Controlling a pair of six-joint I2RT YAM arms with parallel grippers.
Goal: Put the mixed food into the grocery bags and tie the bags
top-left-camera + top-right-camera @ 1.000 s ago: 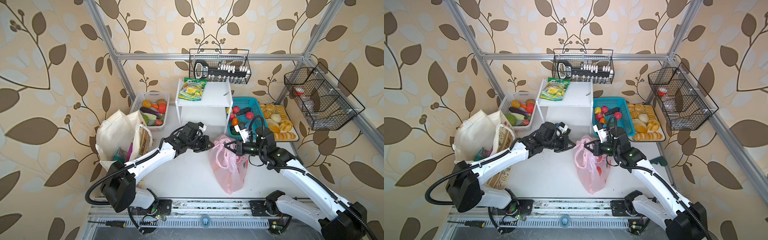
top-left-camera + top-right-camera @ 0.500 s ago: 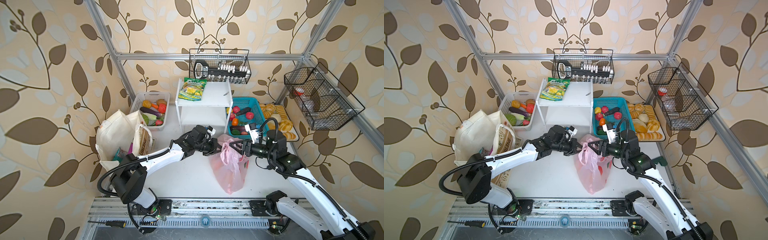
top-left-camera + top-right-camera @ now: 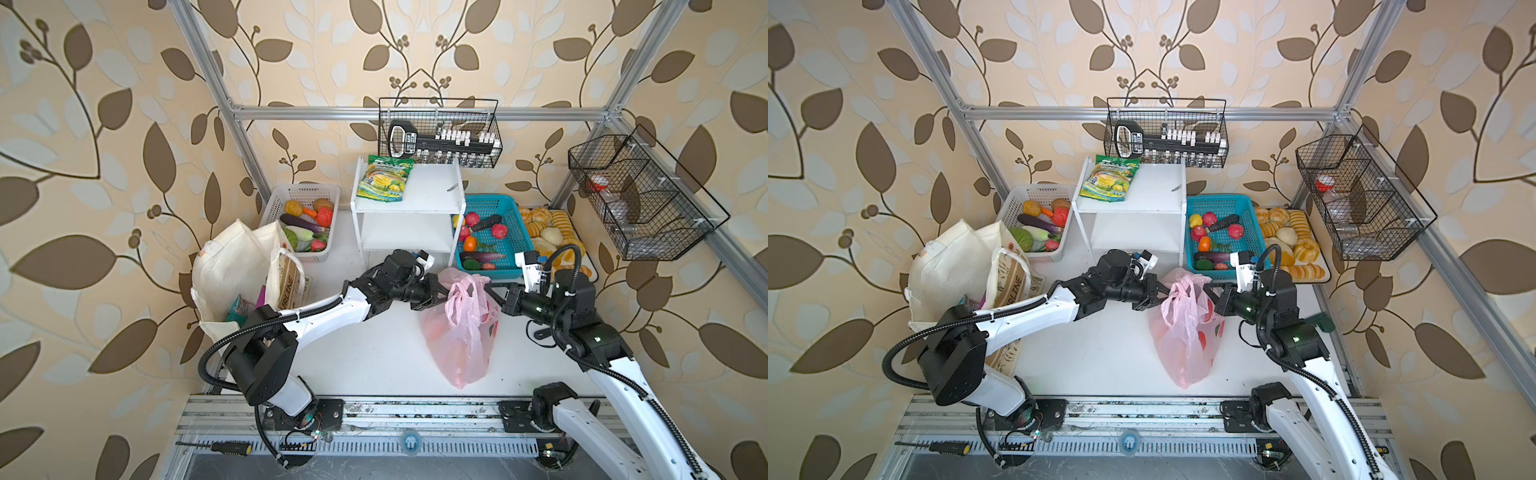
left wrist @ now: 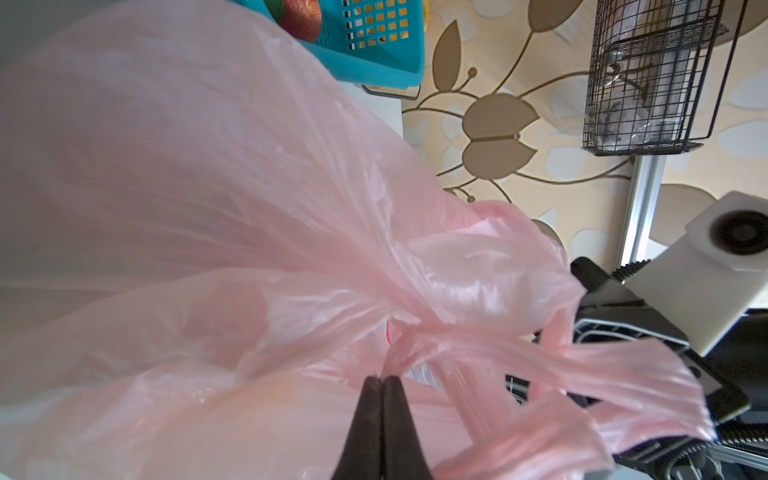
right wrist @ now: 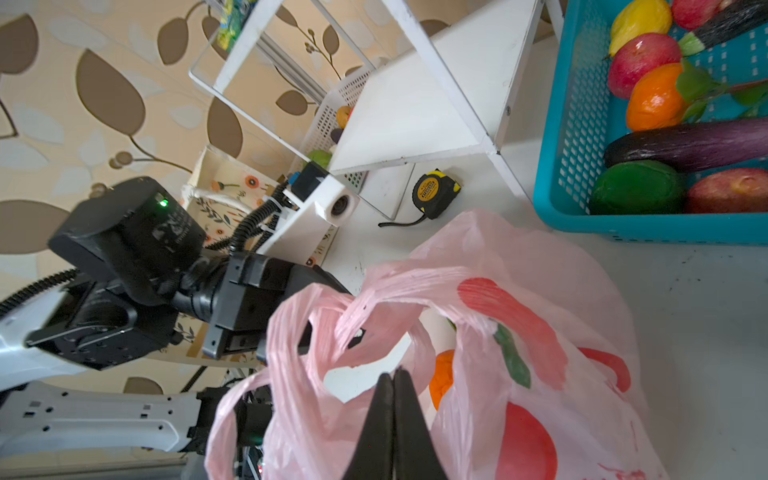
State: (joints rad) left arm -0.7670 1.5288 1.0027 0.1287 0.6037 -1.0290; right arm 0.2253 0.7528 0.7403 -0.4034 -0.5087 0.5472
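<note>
The pink bag [image 3: 459,332] lies on the table [image 3: 365,357]. Our left gripper [image 4: 381,379] is clamped on its twisted handle [image 4: 399,357], and our right gripper [image 5: 392,376] is pressed together, though we cannot tell whether it caught film. If not, pulling ties nothing. The right wrist view shows an orange fruit [image 5: 441,378] inside; the left wrist view doesn't.

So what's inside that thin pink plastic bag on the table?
Through the mouth of the thin pink plastic bag one round orange toy fruit shows. The cloudy film and its red fruit print hide anything else.
</note>
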